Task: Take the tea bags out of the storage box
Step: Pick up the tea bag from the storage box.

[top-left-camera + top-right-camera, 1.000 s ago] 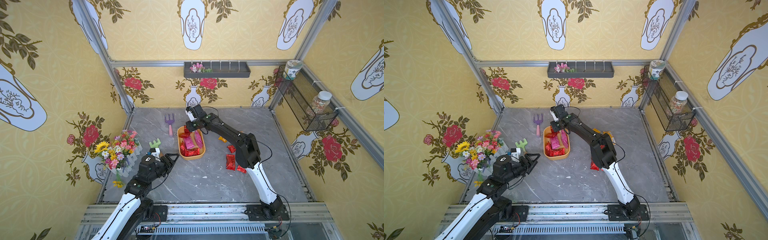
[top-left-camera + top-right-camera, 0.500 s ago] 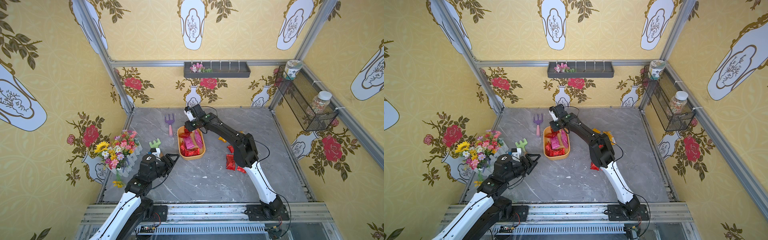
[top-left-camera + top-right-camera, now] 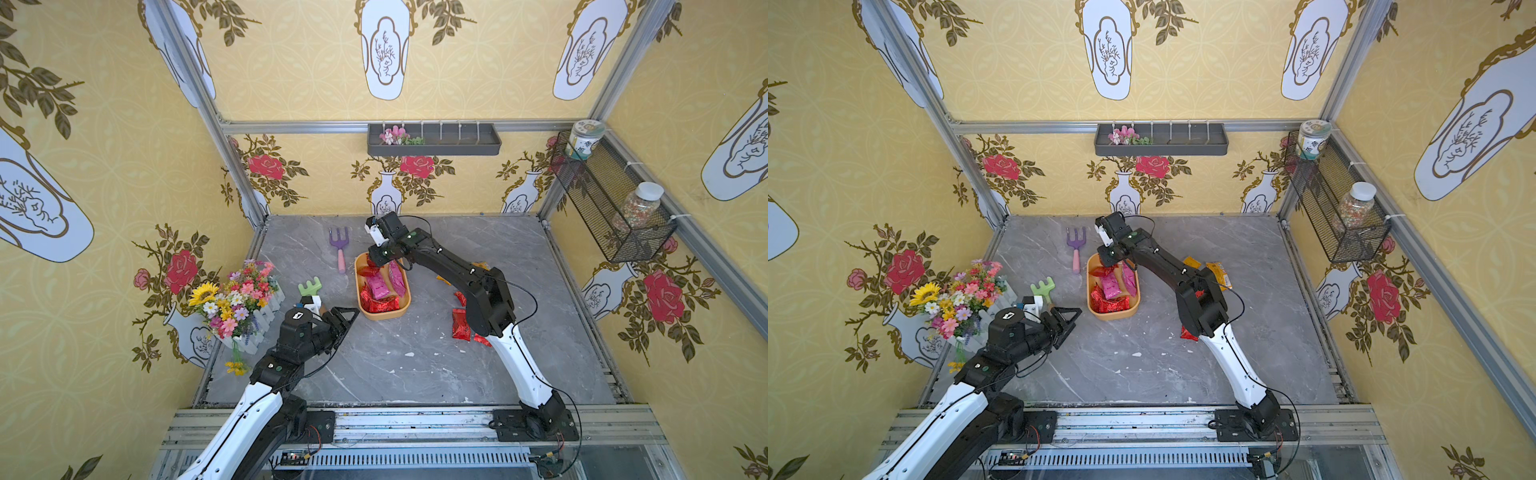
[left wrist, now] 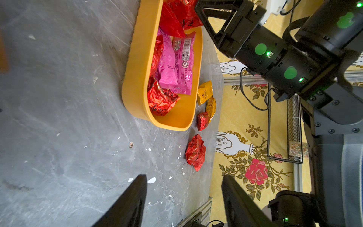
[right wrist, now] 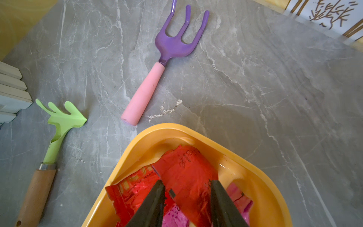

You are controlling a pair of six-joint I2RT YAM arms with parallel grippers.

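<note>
Nearest us, the left jaws hung wide open and empty above the counter (image 3: 395, 365), just short of the near end of the box (image 3: 384, 316). The box sat mid-counter, holding red and pink tea bags (image 3: 380, 289). At its far end the right jaws stood part open astride a red bag (image 5: 186, 169); we could not tell whether they gripped it. More bags (image 3: 460, 325), red and orange, lay loose on the counter to the box's right. A green rake (image 3: 309, 286) lay left of the box, and a purple fork (image 3: 340, 245) lay just beyond its far left corner.
</note>
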